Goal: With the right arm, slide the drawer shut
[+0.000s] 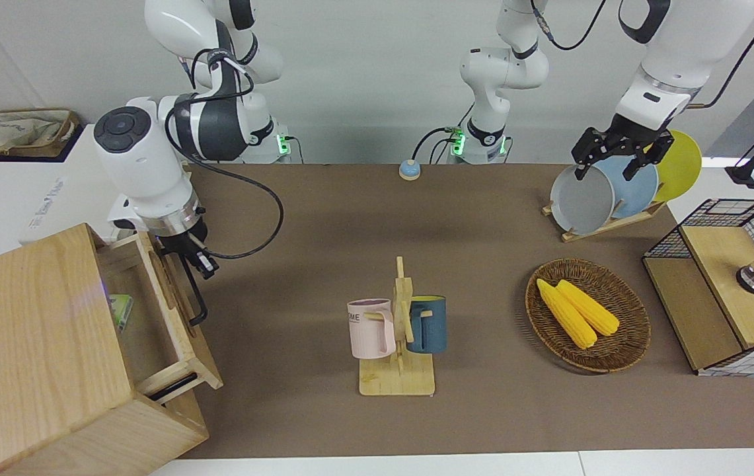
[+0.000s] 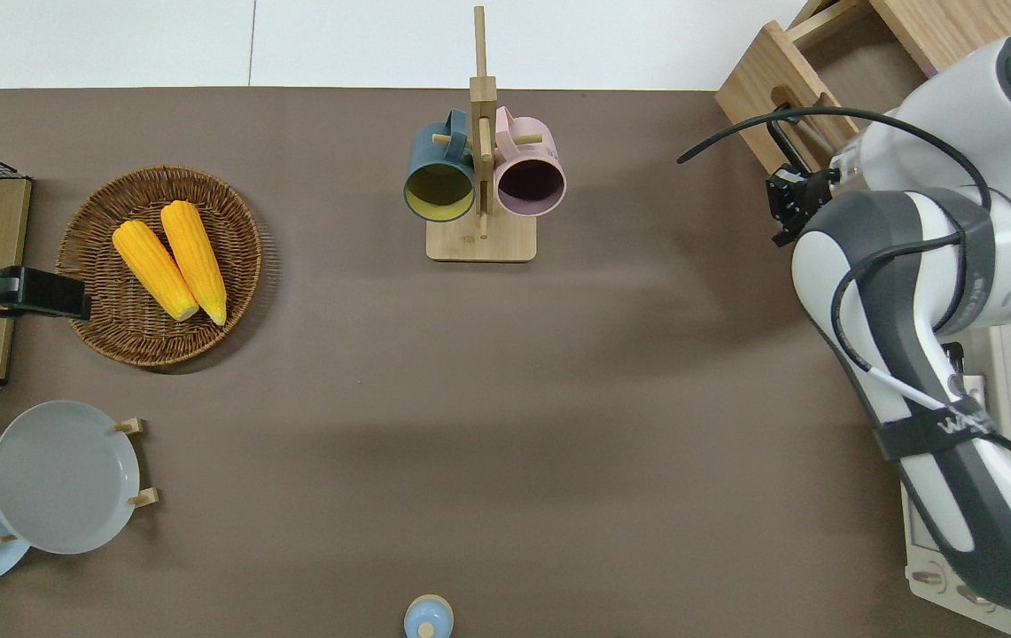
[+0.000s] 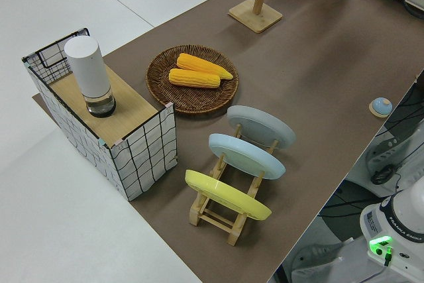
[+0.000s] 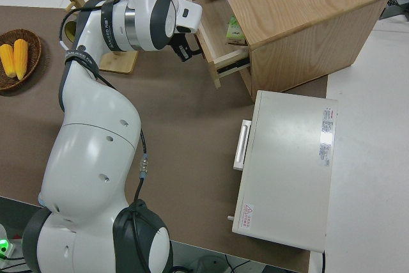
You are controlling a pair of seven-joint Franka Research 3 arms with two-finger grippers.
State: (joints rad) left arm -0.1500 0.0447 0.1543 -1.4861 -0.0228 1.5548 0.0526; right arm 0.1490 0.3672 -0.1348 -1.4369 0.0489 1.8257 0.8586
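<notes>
A brown mat (image 1: 363,225) covers the table, with white surface showing around its edges. At the right arm's end stands a big pale wooden cabinet (image 1: 33,357), and its drawer (image 1: 152,311) is pulled well out, at about nine o'clock in the front view. A small green packet (image 1: 122,309) lies inside the drawer. The black loop handle (image 1: 195,291) on the drawer front faces the mat.

The right arm (image 1: 152,152) bends down to the drawer front, and its right gripper (image 2: 793,199) sits right at the handle, at about two o'clock in the overhead view. Whether its fingers are spread or pressed together, I cannot tell. A white oven (image 4: 287,171) sits beside the cabinet, nearer to the robots.

Near the mat's middle a wooden mug stand (image 1: 400,330) holds a pink mug (image 1: 371,328) and a dark blue mug (image 1: 428,324). Toward the left arm's end, a wicker basket (image 1: 628,330) holds two ears of corn (image 1: 575,312). A plate rack (image 3: 228,213) carries grey, blue and yellow plates. A wire-mesh box (image 3: 132,144) with a wooden lid has a white cylinder (image 3: 89,74) standing on it.

The left arm is parked; its left gripper (image 1: 621,155) has its fingers spread.
</notes>
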